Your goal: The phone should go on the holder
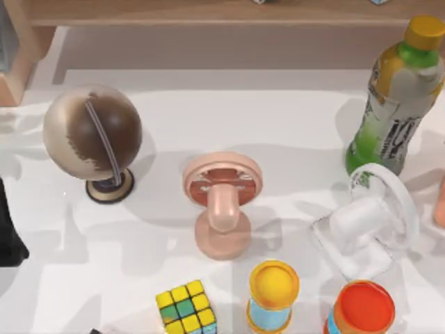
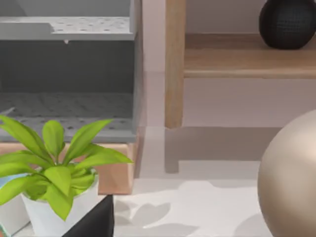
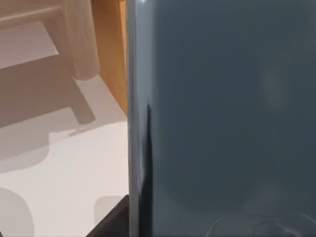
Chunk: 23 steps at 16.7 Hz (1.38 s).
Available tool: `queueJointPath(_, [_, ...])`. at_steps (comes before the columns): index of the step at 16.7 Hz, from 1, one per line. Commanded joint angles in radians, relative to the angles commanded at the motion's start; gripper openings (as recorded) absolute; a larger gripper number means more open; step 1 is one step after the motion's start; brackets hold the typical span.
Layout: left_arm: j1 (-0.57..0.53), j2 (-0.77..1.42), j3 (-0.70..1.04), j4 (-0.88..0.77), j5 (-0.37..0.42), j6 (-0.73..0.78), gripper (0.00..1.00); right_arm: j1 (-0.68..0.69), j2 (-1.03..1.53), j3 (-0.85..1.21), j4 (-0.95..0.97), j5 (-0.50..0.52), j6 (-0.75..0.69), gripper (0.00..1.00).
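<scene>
Overhead, the white table holds a pink holder.

matte black arm housing poking in at the table's left edge, plain angular black gripper finger with flat faces, no visible cables, screws or markings

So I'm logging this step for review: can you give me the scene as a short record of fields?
phone: flat dark slate-grey glossy smartphone, close before the right wrist camera
holder: pink plastic stand with round cradle, table centre, nothing on it
left of holder: brown and beige globe
right of holder: white stand, green drink bottle
near edge: colourful puzzle cube
task state: phone not yet on holder
</scene>
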Motion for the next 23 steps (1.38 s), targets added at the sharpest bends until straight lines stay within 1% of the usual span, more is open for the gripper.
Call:
queueJointPath(4, [0.000, 0.000, 0.000, 0.000, 0.000, 0.000, 1.00, -0.051, 0.073, -0.006, 0.086, -0.051, -0.039, 0.00])
queueJointPath(9, [0.000, 0.000, 0.000, 0.000, 0.000, 0.000, 1.00, -0.056, 0.080, -0.007, 0.094, -0.056, -0.042, 0.00])
queueJointPath(22, [0.000, 0.000, 0.000, 0.000, 0.000, 0.000, 1.00, -0.056, 0.080, -0.007, 0.094, -0.056, -0.042, 0.98])
queueJointPath(23, [0.000, 0.000, 0.000, 0.000, 0.000, 0.000, 1.00, -0.056, 0.080, -0.007, 0.094, -0.056, -0.042, 1.00])
